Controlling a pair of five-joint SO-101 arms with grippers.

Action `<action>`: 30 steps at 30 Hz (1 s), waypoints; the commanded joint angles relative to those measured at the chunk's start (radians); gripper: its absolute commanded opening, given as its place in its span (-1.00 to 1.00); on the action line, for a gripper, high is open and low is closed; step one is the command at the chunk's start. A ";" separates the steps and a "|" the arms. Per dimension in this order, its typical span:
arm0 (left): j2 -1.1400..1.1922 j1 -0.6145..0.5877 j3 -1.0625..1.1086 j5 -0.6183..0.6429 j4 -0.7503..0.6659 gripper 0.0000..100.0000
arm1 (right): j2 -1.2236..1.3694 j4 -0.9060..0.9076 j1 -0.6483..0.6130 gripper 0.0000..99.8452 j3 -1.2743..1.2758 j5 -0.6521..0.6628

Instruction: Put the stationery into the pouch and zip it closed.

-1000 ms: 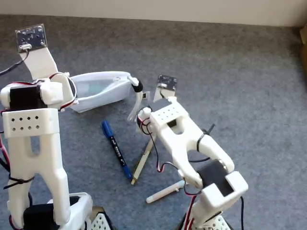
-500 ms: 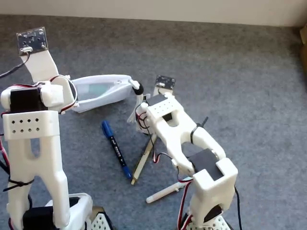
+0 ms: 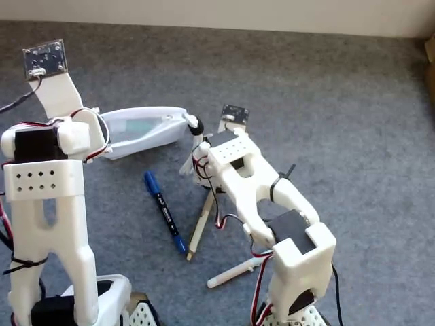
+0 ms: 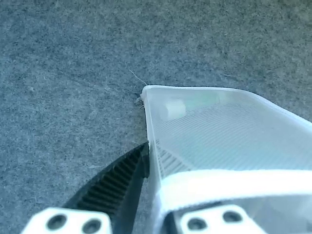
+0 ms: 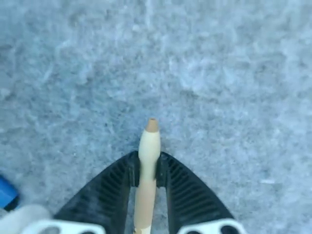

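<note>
Right hand clamps the cream pencil, fingers pointing almost straight down.

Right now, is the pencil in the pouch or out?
Out. The pencil lies on the carpet, apart from the pouch, with the right end effector shut on one end.

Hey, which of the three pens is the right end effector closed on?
The cream pen, pinched in the right end effector; the blue pen and white pen lie free on the carpet beside it.
</note>
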 commanded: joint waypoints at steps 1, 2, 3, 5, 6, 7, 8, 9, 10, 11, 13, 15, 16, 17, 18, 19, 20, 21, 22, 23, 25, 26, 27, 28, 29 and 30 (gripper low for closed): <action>0.001 -0.015 0.012 -0.009 -0.020 -0.94 | -0.016 0.010 0.022 -0.99 -0.054 0.017; 0.001 -0.015 0.012 -0.009 -0.020 -0.94 | -0.016 0.016 0.028 -0.99 -0.054 0.044; 0.001 -0.015 0.012 -0.009 -0.020 -0.94 | -0.016 0.033 0.035 -0.99 -0.058 0.074; 0.001 -0.015 0.012 -0.009 -0.020 -0.93 | -0.021 0.056 0.042 -0.99 -0.084 0.117; 0.001 -0.015 0.012 -0.008 -0.021 -0.93 | -0.027 0.067 0.048 -0.99 -0.099 0.129; 0.001 -0.015 0.012 -0.008 -0.021 -0.93 | -0.036 0.079 0.053 -0.99 -0.113 0.140; 0.001 -0.013 0.012 -0.008 -0.021 -0.93 | -0.045 0.091 0.064 -0.99 -0.122 0.143; 0.001 -0.013 0.012 -0.008 -0.021 -0.93 | -0.054 0.096 0.073 -0.99 -0.127 0.152; 0.001 -0.013 0.012 -0.008 -0.021 -0.94 | -0.064 0.096 0.082 -0.99 -0.127 0.166; 0.001 -0.013 0.013 -0.008 -0.021 -0.94 | -0.070 0.096 0.090 -0.99 -0.125 0.183; 0.001 -0.013 0.013 -0.008 -0.021 -0.94 | -0.081 0.094 0.094 -0.99 -0.125 0.219; 0.001 -0.013 0.013 -0.006 -0.021 -0.94 | -0.088 0.094 0.094 -0.99 -0.125 0.245; 0.001 -0.013 0.013 -0.006 -0.021 -0.94 | -0.093 0.094 0.093 -0.99 -0.125 0.247; 0.001 -0.013 0.013 -0.005 -0.021 -0.94 | -0.097 0.094 0.091 -0.99 -0.125 0.245; 0.001 -0.013 0.013 0.006 -0.021 -0.94 | -0.104 0.094 0.091 -0.99 -0.125 0.245; 0.001 -0.013 0.013 0.018 -0.021 -0.94 | -0.110 0.094 0.093 -0.99 -0.125 0.245; 0.001 -0.013 0.015 0.025 -0.021 -0.94 | -0.117 0.094 0.094 -0.99 -0.125 0.245; 0.001 -0.013 0.015 0.025 -0.021 -0.94 | -0.130 0.094 0.096 -0.99 -0.125 0.245; 0.001 -0.013 0.015 0.026 -0.021 -0.94 | -0.143 0.094 0.096 -0.99 -0.125 0.245; 0.001 -0.013 0.015 0.026 -0.021 -0.94 | -0.159 0.096 0.096 -0.99 -0.124 0.245; 0.001 -0.013 0.015 0.026 -0.021 -0.94 | -0.189 0.102 0.096 -0.99 -0.120 0.245; 0.001 -0.013 0.022 0.026 -0.021 -0.94 | -0.206 0.104 0.097 -0.99 -0.110 0.245; 0.001 -0.013 0.028 0.026 -0.025 -0.94 | -0.223 0.099 0.097 -0.99 -0.091 0.245; 0.001 -0.013 0.036 0.026 -0.035 -0.94 | -0.243 0.093 0.097 -0.99 -0.074 0.245; 0.001 -0.013 0.044 0.026 -0.043 -0.94 | -0.262 0.091 0.094 -0.99 -0.061 0.247; 0.001 -0.013 0.050 0.026 -0.051 -0.94 | -0.285 0.085 0.093 -0.99 -0.047 0.247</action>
